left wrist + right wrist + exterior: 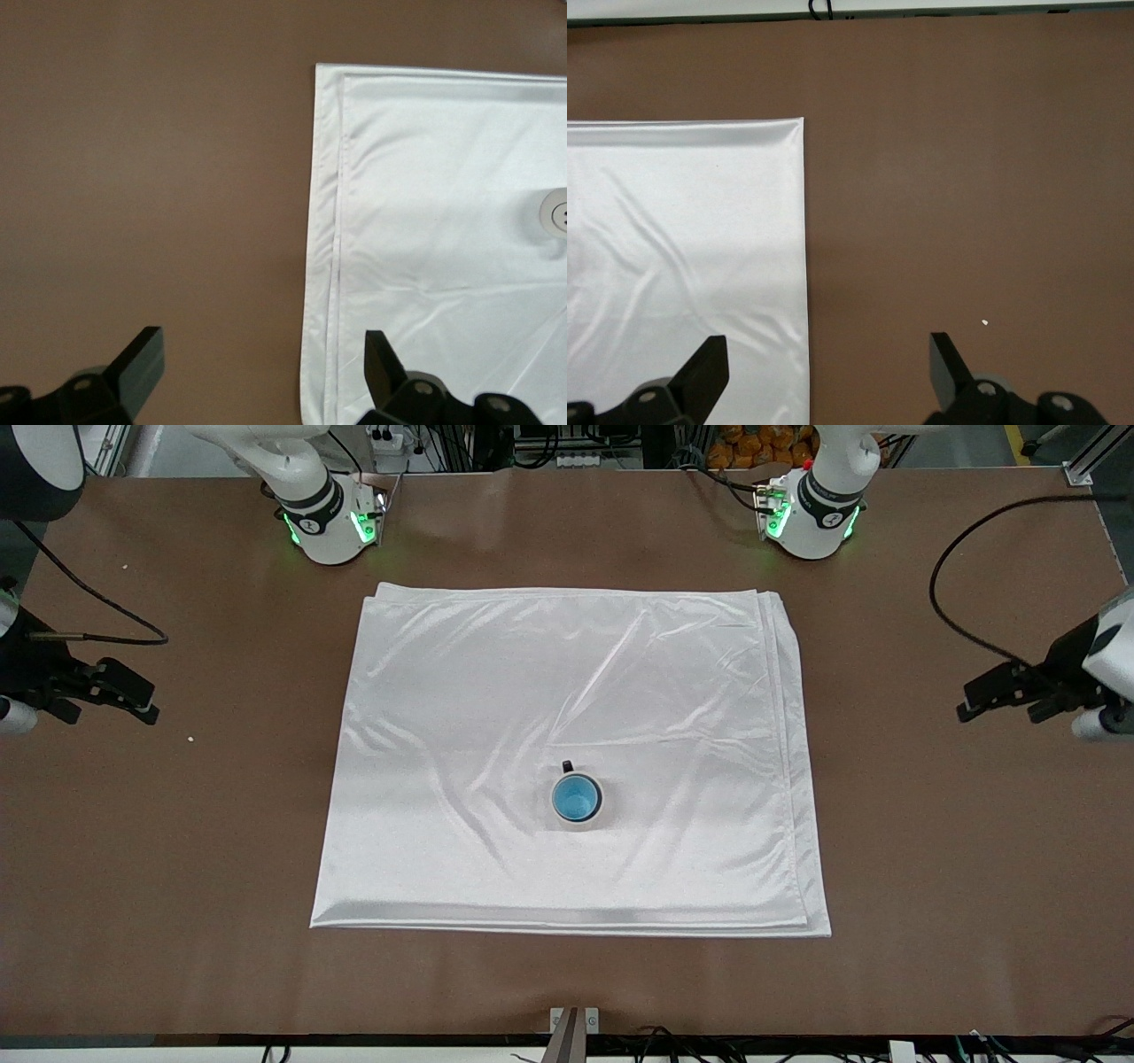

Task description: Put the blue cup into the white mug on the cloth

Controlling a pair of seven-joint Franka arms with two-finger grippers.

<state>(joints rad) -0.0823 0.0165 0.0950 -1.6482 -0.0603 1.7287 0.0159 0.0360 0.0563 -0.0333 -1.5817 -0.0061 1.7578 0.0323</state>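
1. Brown tabletop (177,824) is filling the front view, with lab clutter and cables showing along the edge by the arm bases; a small white crumb (190,738) is lying on it toward the right arm's end.
2. Cloth (567,691) is lying flat in folded layers at the middle of the tabletop, creased, serving as the spot where the task wants the mug sitting.
3. White mug (599,808) is standing upright on the cloth, in the part nearer the front camera, black handle pointing toward the arm bases.
4. Blue cup (576,797) is sitting inside the mug, upright, only its blue inside showing; it looks nested, so the task is reading as done.
5. Left end effector (1005,691) is hanging over bare tabletop at the left arm's end, well apart from the mug; fingers (142,359) are spread wide, holding nothing.
6. Right end effector (111,691) is hanging over bare tabletop at the right arm's end, fingers (943,359) also spread wide and empty.
7. Both arms are off the cloth, the left moving and the right still, likely keeping clear so nothing is bumping the mug.
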